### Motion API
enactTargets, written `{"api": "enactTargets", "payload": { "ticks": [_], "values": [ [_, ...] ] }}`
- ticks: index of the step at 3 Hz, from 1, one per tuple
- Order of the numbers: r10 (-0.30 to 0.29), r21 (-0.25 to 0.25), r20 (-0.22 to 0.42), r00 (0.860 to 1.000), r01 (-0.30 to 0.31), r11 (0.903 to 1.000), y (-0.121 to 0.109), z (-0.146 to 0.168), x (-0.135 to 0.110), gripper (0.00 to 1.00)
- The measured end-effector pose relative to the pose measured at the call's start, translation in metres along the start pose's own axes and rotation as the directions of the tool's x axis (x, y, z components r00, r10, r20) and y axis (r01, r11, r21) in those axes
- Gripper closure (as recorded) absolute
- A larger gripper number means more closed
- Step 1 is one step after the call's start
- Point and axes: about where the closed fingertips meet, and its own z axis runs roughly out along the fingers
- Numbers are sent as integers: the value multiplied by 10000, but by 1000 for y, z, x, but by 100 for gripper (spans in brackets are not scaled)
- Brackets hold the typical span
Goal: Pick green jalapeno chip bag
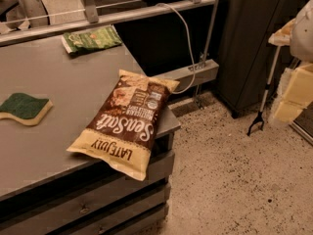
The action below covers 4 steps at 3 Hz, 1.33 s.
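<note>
The green jalapeno chip bag [91,38] lies flat at the far edge of the grey table [58,146], close to the metal rail. It is small, crinkly and green with pale lettering. My gripper [292,94] shows as pale blocky parts at the right edge of the view, above the floor. It is far to the right of the table and well apart from the bag, and it holds nothing that I can see.
A large brown-and-cream "Sea Salt" chip bag [124,126] lies on the table's right side, overhanging the edge. A green-topped yellow sponge [24,107] lies at the left. A metal rail [112,16], a cable [186,38] and a dark cabinet [249,43] stand behind.
</note>
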Motion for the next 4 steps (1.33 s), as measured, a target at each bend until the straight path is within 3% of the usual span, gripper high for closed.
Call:
{"api": "enactTargets", "payload": {
  "ticks": [2,3,4],
  "values": [
    [27,74,235,9997,-28,10000,-6,5,-7,0],
    [241,365,932,9954,-276,9990,-30,17,-25,0],
    [617,576,1979,9783,-744,9956,-61,35,-51,0]
  ]
}}
